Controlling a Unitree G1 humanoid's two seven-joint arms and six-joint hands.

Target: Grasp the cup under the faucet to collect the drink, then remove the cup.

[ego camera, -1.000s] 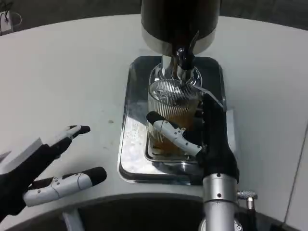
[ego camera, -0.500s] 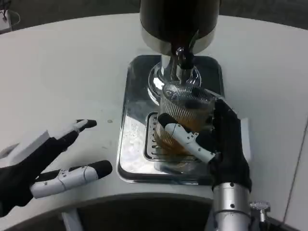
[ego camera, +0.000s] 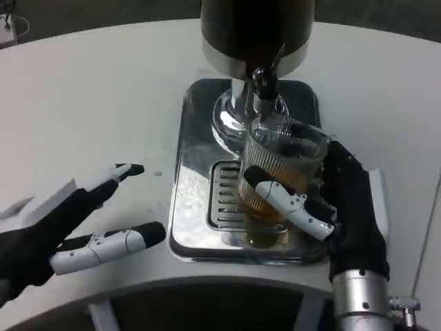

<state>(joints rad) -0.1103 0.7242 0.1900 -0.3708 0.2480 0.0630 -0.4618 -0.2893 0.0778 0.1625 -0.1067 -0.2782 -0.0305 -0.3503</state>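
Observation:
A ribbed clear glass cup [ego camera: 279, 172] with brown drink in its lower part stands tilted over the right side of the shiny drip tray [ego camera: 196, 172]. My right hand [ego camera: 331, 207] grips it from the right, one white finger across its front. The cup's rim sits just below and right of the faucet [ego camera: 265, 86] of the dark dispenser [ego camera: 255, 27]. My left hand [ego camera: 76, 221] hovers open over the table at the lower left, fingers spread, one fingertip close to the tray's left edge.
The tray's slotted grate [ego camera: 224, 196] lies bare to the left of the cup. White table [ego camera: 89, 103] stretches to the left and far right. The table's front edge curves just below the tray.
My right hand has carried the cup to the right and toward me, off the grate and out from under the faucet. The left hand drifted slightly right.

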